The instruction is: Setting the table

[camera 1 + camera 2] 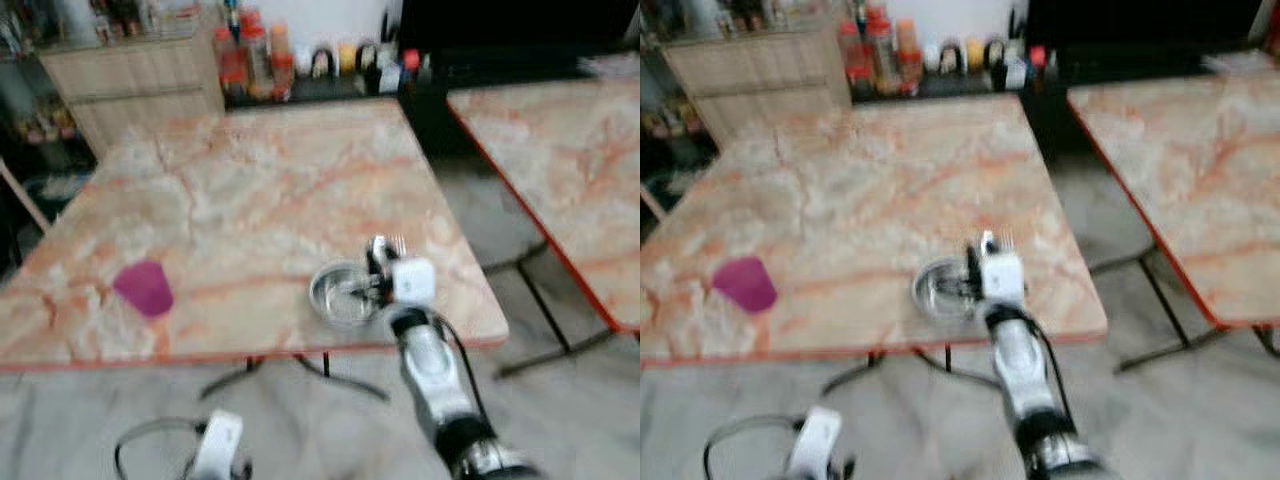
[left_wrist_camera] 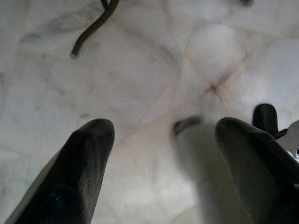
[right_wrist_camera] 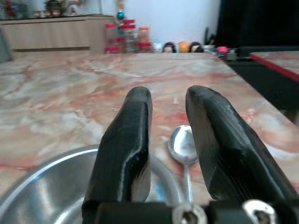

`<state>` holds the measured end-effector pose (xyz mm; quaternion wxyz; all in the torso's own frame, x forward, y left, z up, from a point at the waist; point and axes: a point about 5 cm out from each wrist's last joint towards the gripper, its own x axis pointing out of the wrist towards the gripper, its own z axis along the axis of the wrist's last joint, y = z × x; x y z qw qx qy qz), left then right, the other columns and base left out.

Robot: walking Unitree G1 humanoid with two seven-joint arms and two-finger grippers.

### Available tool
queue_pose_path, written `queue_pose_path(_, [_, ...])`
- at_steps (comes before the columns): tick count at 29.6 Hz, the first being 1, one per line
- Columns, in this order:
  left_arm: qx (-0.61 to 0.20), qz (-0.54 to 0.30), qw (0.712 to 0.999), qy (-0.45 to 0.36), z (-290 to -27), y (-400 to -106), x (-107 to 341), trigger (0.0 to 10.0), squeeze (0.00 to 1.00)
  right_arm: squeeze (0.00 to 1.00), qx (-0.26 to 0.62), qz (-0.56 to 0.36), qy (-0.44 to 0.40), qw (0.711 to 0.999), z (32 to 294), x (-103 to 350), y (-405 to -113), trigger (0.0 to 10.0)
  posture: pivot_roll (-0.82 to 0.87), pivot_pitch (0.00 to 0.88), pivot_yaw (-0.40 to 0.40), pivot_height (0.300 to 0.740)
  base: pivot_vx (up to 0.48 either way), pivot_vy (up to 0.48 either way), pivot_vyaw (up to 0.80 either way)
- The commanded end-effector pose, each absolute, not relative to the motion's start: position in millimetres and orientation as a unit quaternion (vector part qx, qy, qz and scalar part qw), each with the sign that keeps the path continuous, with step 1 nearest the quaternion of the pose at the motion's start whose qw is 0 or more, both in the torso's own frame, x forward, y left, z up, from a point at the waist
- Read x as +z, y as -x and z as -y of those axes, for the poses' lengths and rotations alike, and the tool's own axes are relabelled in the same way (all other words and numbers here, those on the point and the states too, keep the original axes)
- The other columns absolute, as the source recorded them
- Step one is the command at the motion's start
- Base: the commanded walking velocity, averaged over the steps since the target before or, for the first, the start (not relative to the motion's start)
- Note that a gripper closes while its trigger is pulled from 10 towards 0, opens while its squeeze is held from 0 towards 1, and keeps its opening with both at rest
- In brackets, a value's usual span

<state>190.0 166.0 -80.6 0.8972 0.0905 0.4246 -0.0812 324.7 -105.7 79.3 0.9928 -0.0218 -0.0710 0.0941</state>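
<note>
A steel bowl [image 1: 338, 296] sits near the front right edge of the marble table [image 1: 250, 170]. My right gripper [image 3: 170, 93] hovers low over the bowl's far rim, open, with a narrow gap between its black fingers [image 3: 128, 140]. A metal spoon [image 3: 183, 144] lies on the tabletop just beyond the bowl, seen through that gap, its handle running back under the gripper. A purple cup [image 1: 145, 288] stands at the front left of the table. My left gripper [image 2: 163, 126] hangs open, low over the floor, with nothing between its fingers.
A second marble table [image 1: 560, 160] with a red edge stands to the right across a floor gap. Bottles and jars [image 1: 250, 55] line a dark shelf behind the table, beside a wooden cabinet [image 1: 130, 75]. Black table legs [image 1: 340, 380] stand on the pale floor.
</note>
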Motion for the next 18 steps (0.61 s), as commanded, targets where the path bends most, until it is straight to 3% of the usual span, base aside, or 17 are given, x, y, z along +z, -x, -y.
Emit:
queue_pose_path(1, [-0.071, -0.422, 0.898, -0.100, -176.5, -191.0, -79.1, 10.0, 0.00, 0.00, 0.108, 0.077, 0.012, 0.991, 92.3, 83.9, -326.0, 10.0, 0.07, 0.000, 0.040, 0.740, 0.000, 0.000, 0.00])
queue_pose_path(18, [-0.078, -0.420, 0.898, -0.104, -174.8, -191.0, -79.1, 10.0, 0.00, 0.00, 0.101, 0.079, 0.012, 0.992, 95.7, 83.0, -324.8, 10.0, 0.06, 0.000, 0.042, 0.740, 0.000, 0.000, 0.00])
